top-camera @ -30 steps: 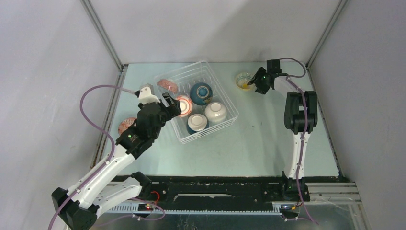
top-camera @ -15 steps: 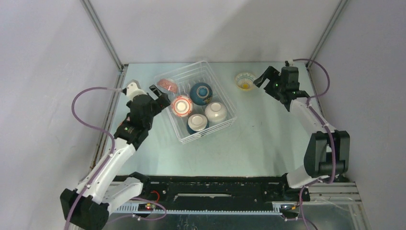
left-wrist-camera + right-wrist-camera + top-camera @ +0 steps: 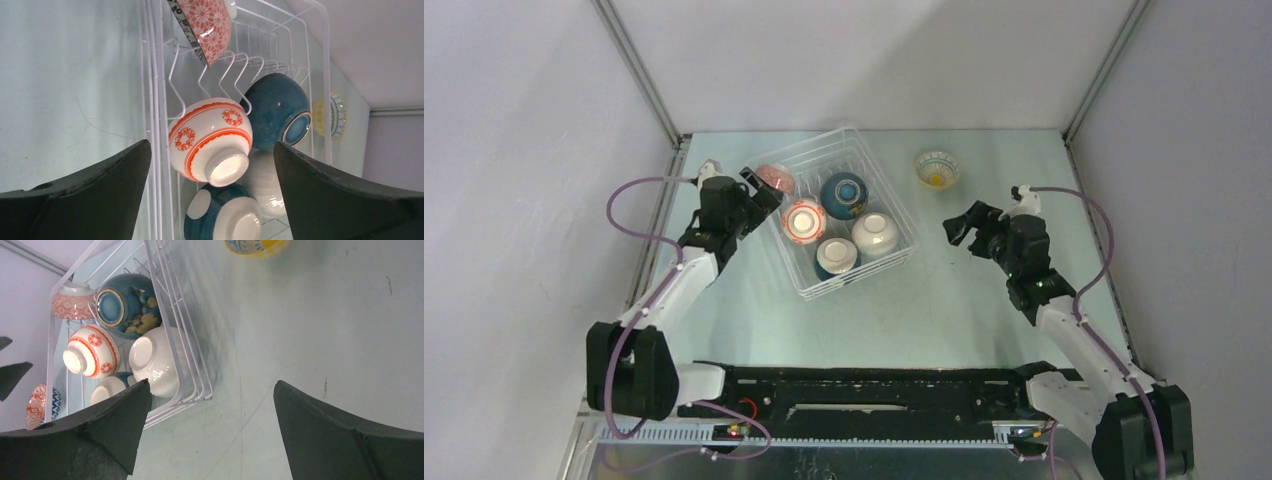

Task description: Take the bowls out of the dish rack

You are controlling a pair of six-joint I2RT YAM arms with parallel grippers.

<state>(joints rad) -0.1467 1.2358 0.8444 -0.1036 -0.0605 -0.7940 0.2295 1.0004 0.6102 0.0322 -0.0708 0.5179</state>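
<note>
Bowls [image 3: 875,233] lay mostly in the dish rack [image 3: 890,185], a square basket of thin white wire with hooked inner tines, set in the upper centre of the overhead view on the pale, faintly scuffed bench [image 3: 964,300]. Five glossy round ceramic ones were inside it. A pink lattice-patterned bowl [image 3: 205,22] stood on edge against the tines at the far left corner. A white bowl with orange-red rings and rosettes [image 3: 210,137] lay tipped, its bare foot ring facing my left wrist view. Just beside it sat a dark teal bowl [image 3: 844,195], which showed yellow flowers in the right wrist view. A plain white bowl [image 3: 875,233] and a teal bowl with white dots [image 3: 835,256] filled the near side, both with foot rings up.

Outside the rack, a yellow-centred bowl with a blue-and-white rim [image 3: 937,168] stood mouth up on the bench toward the upper right. A red-and-blue patterned bowl [image 3: 42,405] showed at the lower left of the right wrist view, beyond the rack's wires.

My left claw [image 3: 762,187] was spread wide and empty at the rack's left rim. My right claw [image 3: 964,222] was likewise spread wide, holding nothing, over bare bench right of the rack.
</note>
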